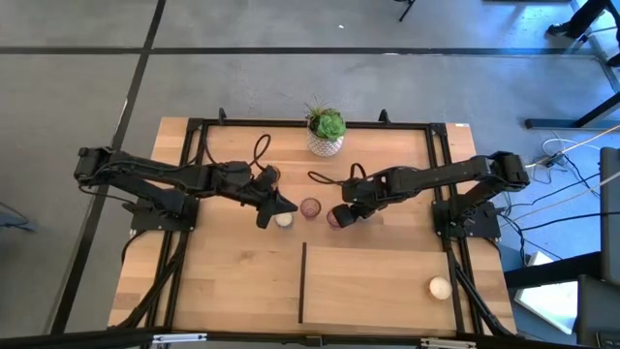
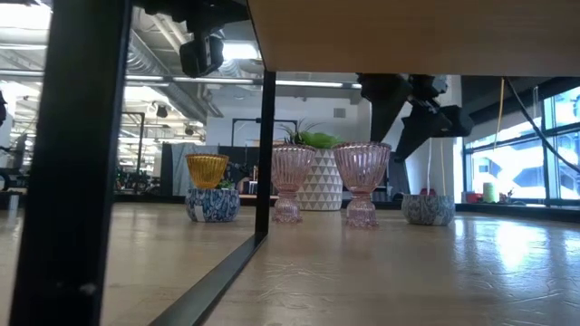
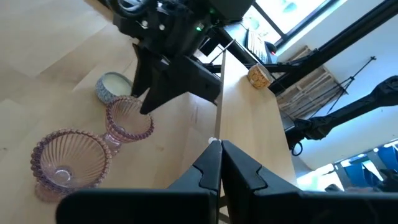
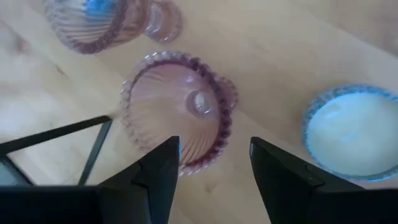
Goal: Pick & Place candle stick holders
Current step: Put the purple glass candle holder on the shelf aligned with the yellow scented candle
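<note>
Our left gripper (image 1: 278, 206), fingers pressed together and empty, sits over a cream holder (image 1: 284, 220). Just right, our right gripper (image 4: 214, 163) stands spread directly above the upright mauve holder (image 4: 177, 106), nearer it than the left, near table centre.

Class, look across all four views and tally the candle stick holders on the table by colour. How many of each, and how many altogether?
Amber glass holder: 1
Mauve holders: 2
Cream-white holders: 3
Total: 6
</note>
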Robot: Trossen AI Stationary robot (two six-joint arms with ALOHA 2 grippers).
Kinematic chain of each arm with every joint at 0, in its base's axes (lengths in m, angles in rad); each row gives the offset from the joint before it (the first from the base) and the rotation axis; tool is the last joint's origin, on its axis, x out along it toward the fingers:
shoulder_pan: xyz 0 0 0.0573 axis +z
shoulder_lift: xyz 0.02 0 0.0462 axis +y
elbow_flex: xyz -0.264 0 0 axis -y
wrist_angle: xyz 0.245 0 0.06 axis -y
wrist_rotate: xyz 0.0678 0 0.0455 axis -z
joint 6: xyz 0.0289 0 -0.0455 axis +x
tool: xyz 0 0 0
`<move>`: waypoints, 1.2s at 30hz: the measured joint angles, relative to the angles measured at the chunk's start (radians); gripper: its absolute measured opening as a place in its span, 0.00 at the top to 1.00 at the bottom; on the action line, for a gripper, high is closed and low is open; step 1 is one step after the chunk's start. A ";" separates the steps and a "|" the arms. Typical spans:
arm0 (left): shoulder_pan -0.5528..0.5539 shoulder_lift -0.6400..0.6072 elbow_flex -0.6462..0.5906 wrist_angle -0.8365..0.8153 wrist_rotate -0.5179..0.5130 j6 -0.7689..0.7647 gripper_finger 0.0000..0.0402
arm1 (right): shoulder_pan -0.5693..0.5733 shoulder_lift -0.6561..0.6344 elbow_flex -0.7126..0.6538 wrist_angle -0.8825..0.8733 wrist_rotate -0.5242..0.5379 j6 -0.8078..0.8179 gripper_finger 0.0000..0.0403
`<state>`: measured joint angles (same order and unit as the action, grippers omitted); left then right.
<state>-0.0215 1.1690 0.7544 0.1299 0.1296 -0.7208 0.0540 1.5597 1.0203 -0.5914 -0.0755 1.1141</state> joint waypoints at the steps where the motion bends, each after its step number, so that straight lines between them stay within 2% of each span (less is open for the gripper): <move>1: 0.000 0.000 0.000 0.000 0.000 0.001 0.99 | 0.000 0.000 0.000 0.000 0.009 0.000 0.50; 7: 0.000 0.000 0.000 0.000 -0.005 0.002 0.99 | 0.000 0.000 0.000 0.012 0.070 -0.002 0.51; 17: 0.000 0.000 0.000 0.000 -0.007 0.002 0.99 | 0.000 0.000 0.000 0.024 0.109 0.000 0.53; 36: 0.000 0.000 0.000 -0.010 -0.043 0.013 0.99 | 0.000 0.047 0.000 0.026 0.057 0.005 0.66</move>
<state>-0.0212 1.1694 0.7544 0.1200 0.0864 -0.7074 0.0536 1.6062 1.0203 -0.5656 -0.0185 1.1191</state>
